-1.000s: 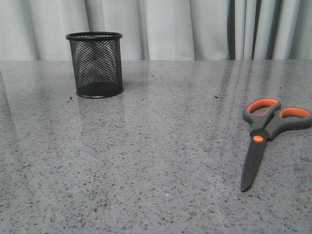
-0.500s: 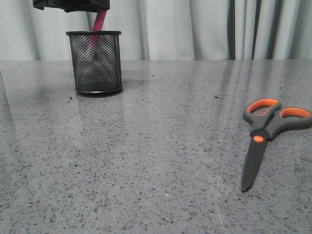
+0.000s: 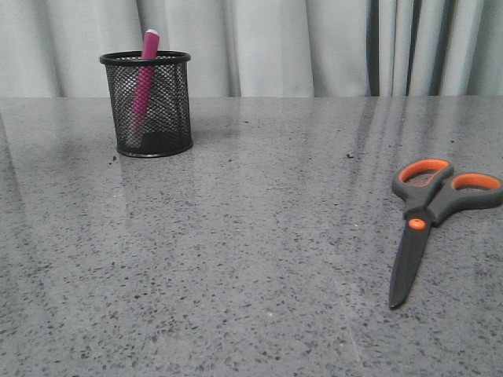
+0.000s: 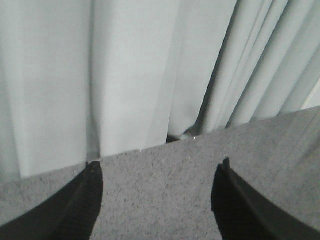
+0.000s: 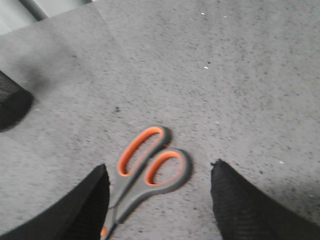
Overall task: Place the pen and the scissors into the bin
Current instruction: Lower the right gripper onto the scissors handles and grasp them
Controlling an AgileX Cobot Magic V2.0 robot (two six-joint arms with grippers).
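The black mesh bin (image 3: 147, 103) stands at the far left of the table. The magenta pen (image 3: 144, 73) leans inside it, white end just above the rim. The scissors (image 3: 424, 221) lie flat at the right, handles away from me, blades closed and pointing toward the front. In the right wrist view the scissors' handles (image 5: 150, 167) lie between the open fingers of my right gripper (image 5: 159, 170), which hangs above them. My left gripper (image 4: 159, 167) is open and empty, facing the curtain and bare tabletop. Neither gripper shows in the front view.
A grey curtain (image 3: 314, 43) hangs along the table's far edge. The speckled grey tabletop (image 3: 251, 236) stretches between bin and scissors. The bin's dark base (image 5: 12, 102) shows at the edge of the right wrist view.
The left gripper lowered the pen into the bin, let go and left the front view. The pen now leans in the bin, which shifted slightly left. The scissors have not moved.
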